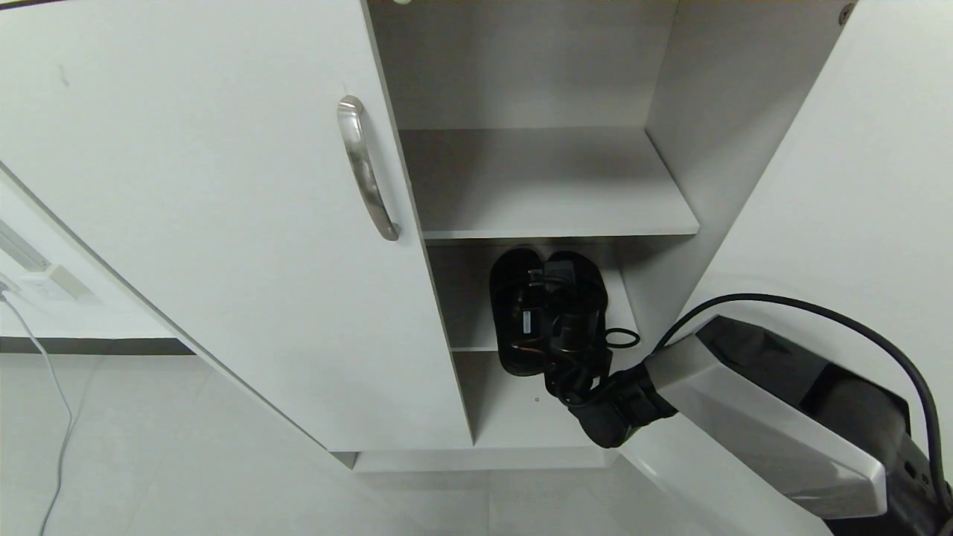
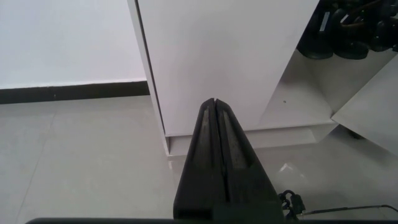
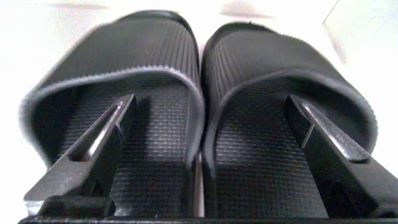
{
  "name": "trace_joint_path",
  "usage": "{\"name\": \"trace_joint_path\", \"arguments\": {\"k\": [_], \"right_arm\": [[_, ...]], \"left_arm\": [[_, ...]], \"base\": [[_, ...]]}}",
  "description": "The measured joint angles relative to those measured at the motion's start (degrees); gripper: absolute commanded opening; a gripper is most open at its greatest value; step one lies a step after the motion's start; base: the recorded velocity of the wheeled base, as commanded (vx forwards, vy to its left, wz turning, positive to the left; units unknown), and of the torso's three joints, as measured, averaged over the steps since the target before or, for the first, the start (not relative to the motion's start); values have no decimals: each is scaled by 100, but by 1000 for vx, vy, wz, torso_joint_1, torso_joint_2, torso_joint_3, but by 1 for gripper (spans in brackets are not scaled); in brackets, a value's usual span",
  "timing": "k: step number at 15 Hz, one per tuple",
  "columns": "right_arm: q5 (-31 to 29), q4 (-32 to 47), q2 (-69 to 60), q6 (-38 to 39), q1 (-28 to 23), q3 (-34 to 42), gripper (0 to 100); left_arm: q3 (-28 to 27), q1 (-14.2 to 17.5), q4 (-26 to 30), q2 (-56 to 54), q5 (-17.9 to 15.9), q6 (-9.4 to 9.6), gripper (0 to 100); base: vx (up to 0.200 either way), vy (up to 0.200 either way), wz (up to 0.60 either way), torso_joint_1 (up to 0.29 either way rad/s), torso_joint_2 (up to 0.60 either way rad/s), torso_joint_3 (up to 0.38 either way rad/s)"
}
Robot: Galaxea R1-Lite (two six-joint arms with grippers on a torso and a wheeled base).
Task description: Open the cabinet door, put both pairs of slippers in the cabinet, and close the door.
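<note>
Door [image 1: 856,186] open; slippers [image 1: 521,313] on the low shelf [image 1: 467,320] at centre frame, my right gripper [image 3: 211,102] spread wide inside them; second pair and closing remain.

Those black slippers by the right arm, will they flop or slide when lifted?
Probably light: the black slippers look like moulded rubber or foam. Their ribbed straps would likely flex, not stay rigid. The textured footbeds should grip the right tool, so sliding seems unlikely.
</note>
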Motion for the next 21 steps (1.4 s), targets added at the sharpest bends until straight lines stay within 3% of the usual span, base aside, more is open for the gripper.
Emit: {"name": "trace_joint_path", "arguments": {"k": [11, 13, 21], "right_arm": [[5, -1991, -1150, 2, 568, 3152, 100], [10, -2021, -1221, 0, 607, 3337, 100], [10, -2002, -1291, 0, 666, 3434, 100]], "left_arm": [[0, 0, 0, 0, -1, 9, 0], [0, 0, 0, 0, -1, 9, 0], [0, -2, 2, 0, -6, 9, 0]], "base": [[0, 0, 0, 0, 0, 0], [0, 0, 0, 0, 0, 0], [-200, 0, 0, 2, 2, -1]]}}
